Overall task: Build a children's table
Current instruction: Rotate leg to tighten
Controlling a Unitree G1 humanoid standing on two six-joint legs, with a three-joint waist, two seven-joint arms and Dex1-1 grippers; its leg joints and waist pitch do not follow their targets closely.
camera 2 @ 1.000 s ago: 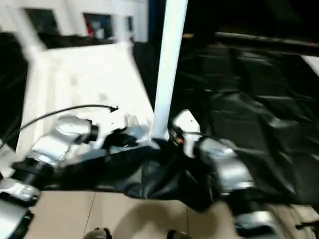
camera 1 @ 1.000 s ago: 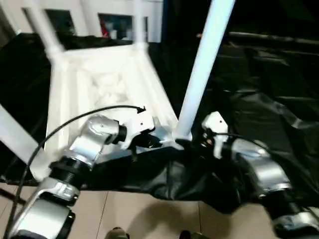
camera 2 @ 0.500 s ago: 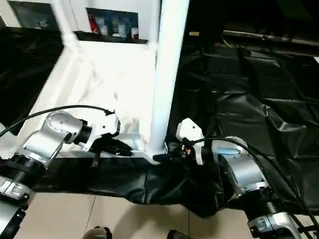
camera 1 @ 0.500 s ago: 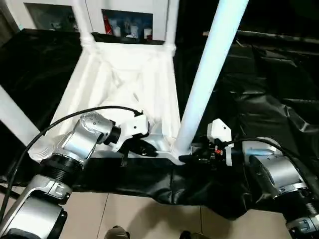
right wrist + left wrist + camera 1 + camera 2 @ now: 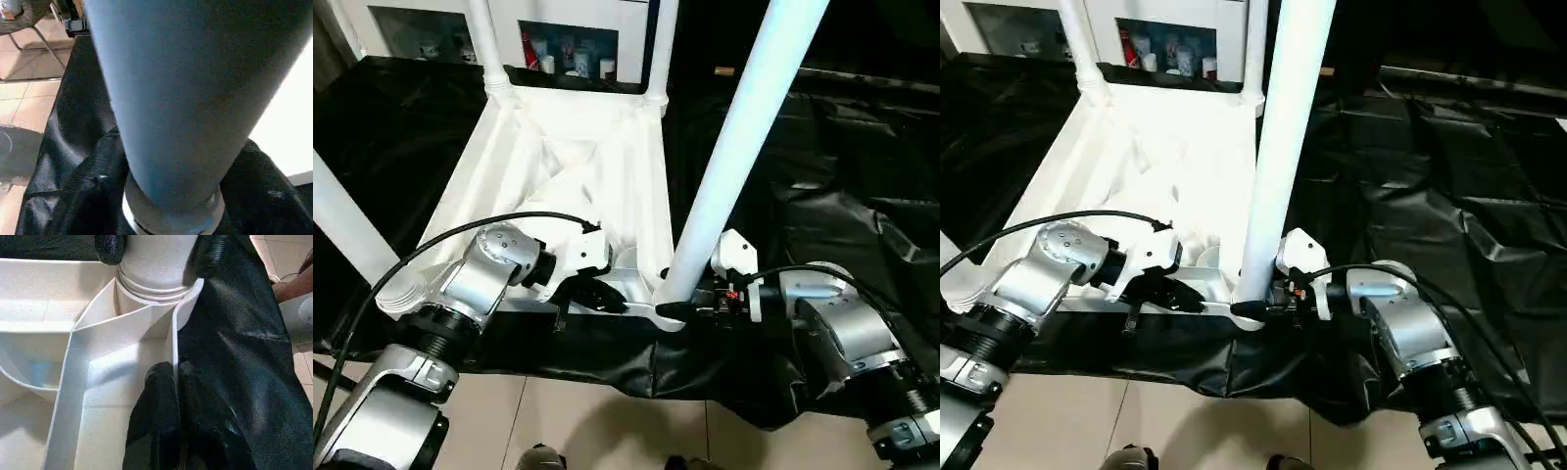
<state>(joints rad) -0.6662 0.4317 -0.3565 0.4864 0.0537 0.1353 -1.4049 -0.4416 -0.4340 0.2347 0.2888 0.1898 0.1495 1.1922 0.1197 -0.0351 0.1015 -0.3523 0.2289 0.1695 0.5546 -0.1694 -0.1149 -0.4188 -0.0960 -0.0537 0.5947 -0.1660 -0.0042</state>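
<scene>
The children's table top (image 5: pixel 568 166) lies upside down on a black sheet, ribbed underside facing up. White legs stand in its corner sockets: two at the far corners (image 5: pixel 484 39) (image 5: pixel 661 49), one at the near left (image 5: pixel 347 230), and a thick one at the near right (image 5: pixel 744 147). My left gripper (image 5: pixel 597 294) is shut on the thin near rim wall (image 5: pixel 173 347) beside that socket. My right gripper (image 5: pixel 690 308) grips the base of the near right leg (image 5: pixel 186 98), with one black finger (image 5: pixel 93 196) on each side of it.
A white cabinet with glass doors (image 5: pixel 568 34) stands right behind the table top. The crumpled black sheet (image 5: pixel 842 166) spreads to the right and hangs over the near edge. Tiled floor (image 5: pixel 587 421) lies below it.
The head view has shifted and steadied. My right gripper's fingers have closed in on the base of the near right leg. The left gripper keeps its hold on the rim.
</scene>
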